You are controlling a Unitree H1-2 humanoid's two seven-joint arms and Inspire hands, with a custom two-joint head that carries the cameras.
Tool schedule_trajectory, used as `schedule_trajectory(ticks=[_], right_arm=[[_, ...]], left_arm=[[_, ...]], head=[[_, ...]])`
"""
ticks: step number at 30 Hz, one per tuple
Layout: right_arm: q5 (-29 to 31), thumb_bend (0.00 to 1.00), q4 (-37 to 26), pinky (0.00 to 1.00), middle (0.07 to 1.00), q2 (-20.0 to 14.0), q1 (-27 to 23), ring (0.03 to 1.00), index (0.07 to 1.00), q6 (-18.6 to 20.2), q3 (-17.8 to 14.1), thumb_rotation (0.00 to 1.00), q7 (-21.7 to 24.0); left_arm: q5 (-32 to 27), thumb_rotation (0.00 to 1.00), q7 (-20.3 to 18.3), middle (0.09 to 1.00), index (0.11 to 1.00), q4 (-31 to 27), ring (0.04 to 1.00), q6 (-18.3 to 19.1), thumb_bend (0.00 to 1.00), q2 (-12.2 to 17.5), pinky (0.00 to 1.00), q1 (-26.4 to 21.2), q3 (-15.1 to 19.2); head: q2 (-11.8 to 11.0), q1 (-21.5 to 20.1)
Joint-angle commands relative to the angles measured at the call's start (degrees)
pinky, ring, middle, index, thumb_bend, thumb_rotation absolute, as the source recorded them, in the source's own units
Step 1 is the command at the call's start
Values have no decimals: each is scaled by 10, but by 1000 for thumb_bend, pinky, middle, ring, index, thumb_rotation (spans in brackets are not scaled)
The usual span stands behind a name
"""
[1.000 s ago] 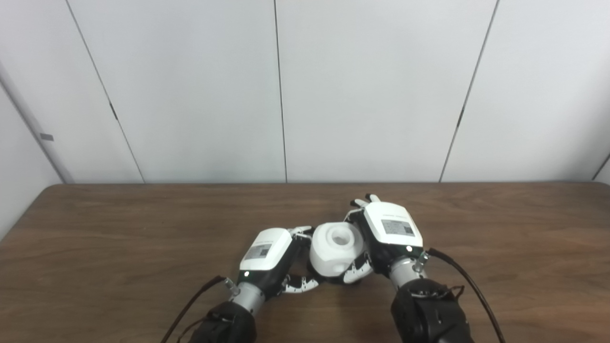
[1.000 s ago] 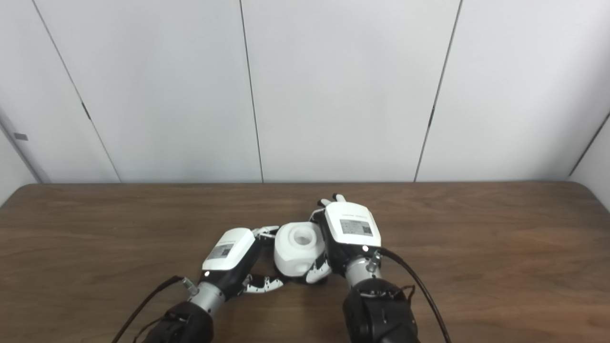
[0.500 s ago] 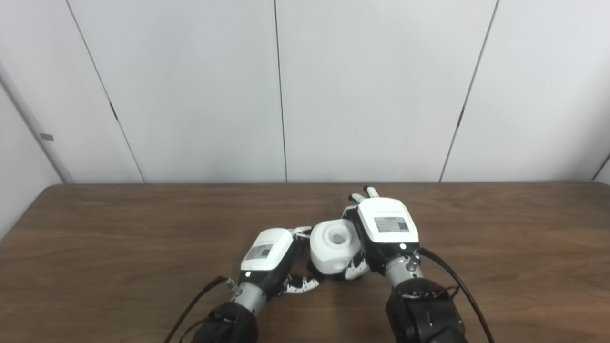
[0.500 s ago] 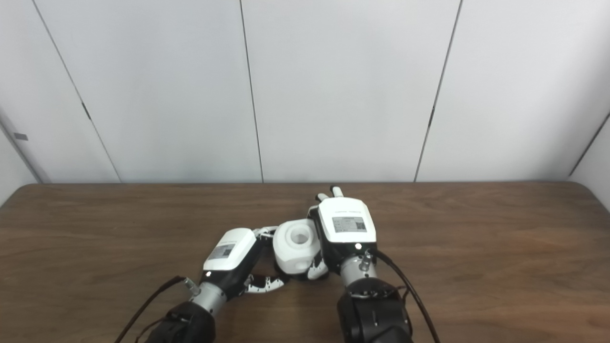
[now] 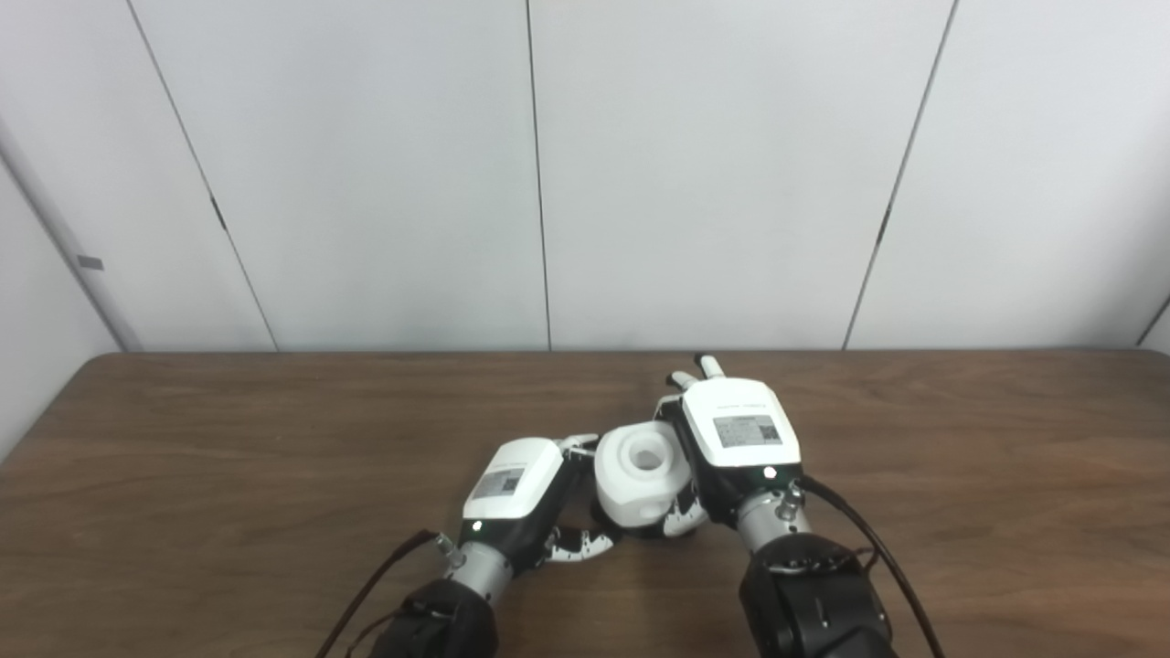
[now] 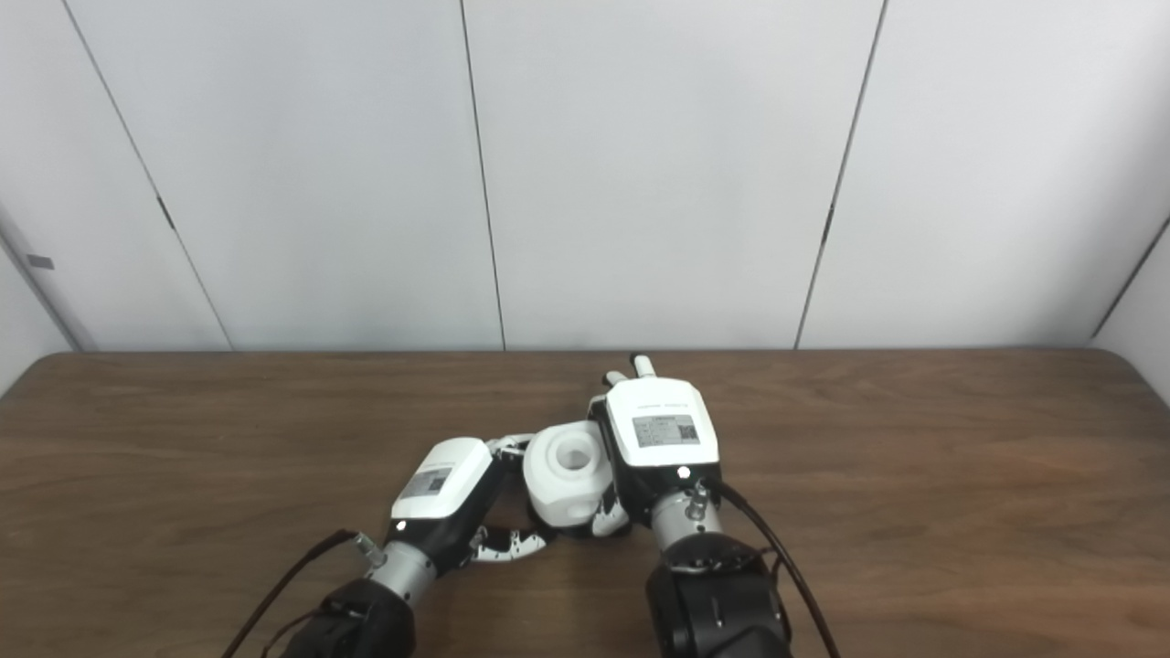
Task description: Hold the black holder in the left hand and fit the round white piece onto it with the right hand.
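Note:
The round white piece, with a hole in its top, stands on the table between my two hands. Only a dark sliver of the black holder shows under it; the rest is hidden. My left hand lies at the piece's left side, fingers curled in against its base and thumb stretched along the table in front. My right hand presses its palm side to the piece's right. Its fingertips stick out straight past the piece, and its thumb lies by the lower front.
The brown wooden table runs wide to both sides. White wall panels stand right behind its far edge. Black cables trail from both wrists toward the near edge.
My right hand has swung a little left and turned more upright, and its fingers have straightened. The white piece and left hand have barely moved.

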Motion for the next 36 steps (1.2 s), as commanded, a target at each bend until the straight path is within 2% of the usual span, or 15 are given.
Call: schedule_trajectory(ticks=[1, 15, 27, 28, 30, 36], right_arm=[[3, 522, -3, 638, 871, 4, -12, 962, 486, -15, -1, 134, -13], [16, 520, -4, 641, 891, 5, -12, 965, 488, -18, -4, 140, -11], [20, 517, -12, 649, 910, 4, -15, 964, 494, -18, -6, 163, 10], [21, 682, -12, 652, 913, 4, -15, 965, 578, -18, -6, 276, 12], [21, 779, -13, 660, 916, 5, -15, 966, 629, -18, -7, 351, 14], [23, 835, -15, 669, 918, 7, -15, 967, 655, -19, -9, 368, 19]], left_arm=[[2, 48, 15, 855, 482, -7, 826, -10, 517, -5, 803, -15, -2], [0, 47, 22, 852, 481, -3, 828, -14, 517, -3, 805, -15, 0], [4, 47, 25, 852, 482, -1, 824, -13, 517, -3, 797, -16, -1], [4, 47, 25, 852, 482, -1, 825, -12, 517, -3, 797, -16, -1], [3, 47, 24, 852, 482, -1, 825, -11, 517, -3, 797, -16, -1], [0, 47, 28, 850, 482, 0, 824, -14, 517, -2, 796, -16, -2]], head=[[0, 0], [-4, -3], [-5, -4], [-5, -4], [-5, -4], [-6, -5]])
